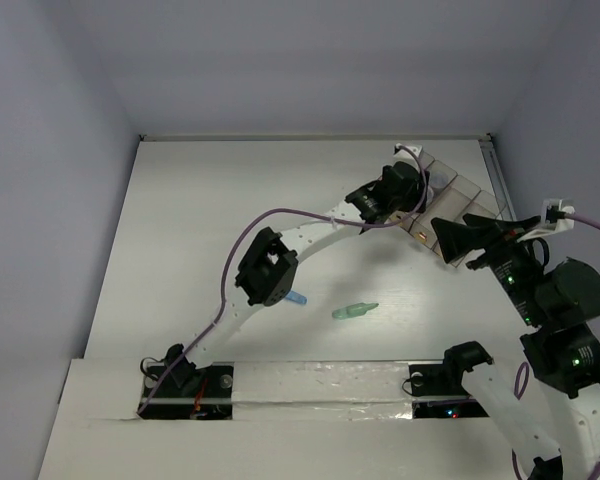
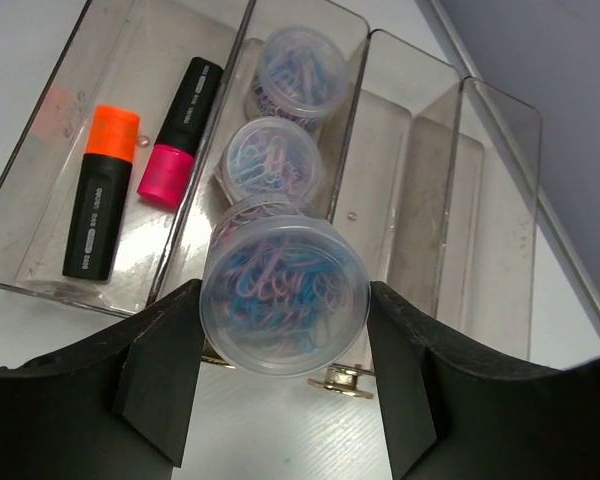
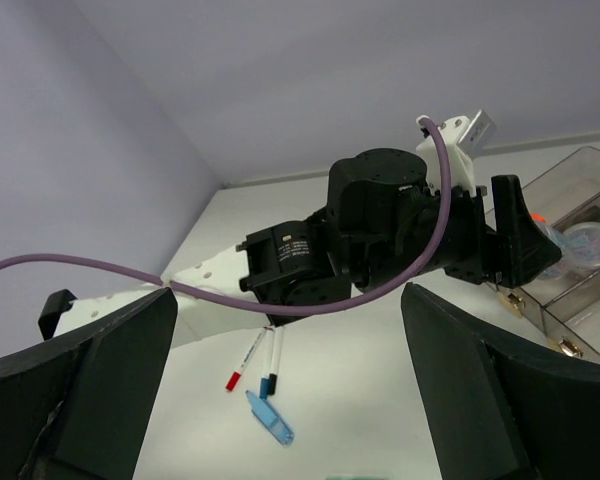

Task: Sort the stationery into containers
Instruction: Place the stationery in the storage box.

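My left gripper (image 2: pixel 285 335) is shut on a clear round pot (image 2: pixel 285 295) full of coloured paper clips, at the near end of the second bin of the smoky tray (image 2: pixel 500 220). Two more pots (image 2: pixel 273 160) sit further along in that bin. An orange highlighter (image 2: pixel 102 190) and a pink-black highlighter (image 2: pixel 180 130) lie in the leftmost bin. On the table lie a pale-green tube (image 1: pixel 355 311), a light-blue marker (image 3: pixel 270 417) and three thin white pens (image 3: pixel 248 362). My right gripper (image 3: pixel 285 390) hangs open, with nothing between its fingers, near the tray (image 1: pixel 467 190).
The two right-hand bins (image 2: pixel 400 180) hold nothing. A purple cable (image 3: pixel 130 270) runs along the left arm (image 1: pixel 265 265), which reaches diagonally across the table and hides the pens from above. A white wall edge (image 1: pixel 310 136) bounds the back.
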Controlling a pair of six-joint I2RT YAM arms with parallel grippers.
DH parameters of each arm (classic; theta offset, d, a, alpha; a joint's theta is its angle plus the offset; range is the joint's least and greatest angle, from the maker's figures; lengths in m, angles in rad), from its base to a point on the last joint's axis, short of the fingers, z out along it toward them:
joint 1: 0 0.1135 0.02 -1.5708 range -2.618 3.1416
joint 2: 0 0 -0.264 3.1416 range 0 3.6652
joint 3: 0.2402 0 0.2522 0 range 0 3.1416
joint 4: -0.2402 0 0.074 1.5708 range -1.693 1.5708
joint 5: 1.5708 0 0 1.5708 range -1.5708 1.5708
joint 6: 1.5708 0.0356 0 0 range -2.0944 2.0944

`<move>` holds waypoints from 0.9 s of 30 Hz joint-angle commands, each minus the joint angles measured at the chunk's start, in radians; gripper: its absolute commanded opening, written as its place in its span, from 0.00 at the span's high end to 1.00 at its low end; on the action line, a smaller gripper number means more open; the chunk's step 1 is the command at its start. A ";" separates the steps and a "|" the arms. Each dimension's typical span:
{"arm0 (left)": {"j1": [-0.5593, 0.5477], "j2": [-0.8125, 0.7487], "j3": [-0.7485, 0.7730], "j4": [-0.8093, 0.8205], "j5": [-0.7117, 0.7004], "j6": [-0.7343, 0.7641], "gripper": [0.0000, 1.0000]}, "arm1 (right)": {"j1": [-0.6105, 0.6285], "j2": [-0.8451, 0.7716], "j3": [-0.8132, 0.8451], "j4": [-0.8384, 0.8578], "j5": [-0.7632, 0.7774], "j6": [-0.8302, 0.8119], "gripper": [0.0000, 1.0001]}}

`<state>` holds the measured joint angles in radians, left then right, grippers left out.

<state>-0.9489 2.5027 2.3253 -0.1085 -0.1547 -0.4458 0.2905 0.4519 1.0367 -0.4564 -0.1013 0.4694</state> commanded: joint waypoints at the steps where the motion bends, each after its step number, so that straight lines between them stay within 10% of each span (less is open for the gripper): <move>1: -0.007 -0.010 0.066 0.061 -0.043 0.032 0.63 | 0.010 -0.010 -0.006 0.001 -0.014 -0.021 0.00; 16: -0.007 0.035 0.089 0.032 -0.059 0.059 0.45 | 0.010 -0.025 -0.027 -0.013 -0.009 -0.021 0.00; 27: -0.007 -0.039 0.079 0.052 -0.057 0.062 0.06 | 0.010 -0.016 0.006 -0.033 -0.028 -0.025 0.00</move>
<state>-0.9493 2.5553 2.3672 -0.1017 -0.2104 -0.3950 0.2905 0.4370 1.0126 -0.4885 -0.1108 0.4637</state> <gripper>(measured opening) 0.932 0.995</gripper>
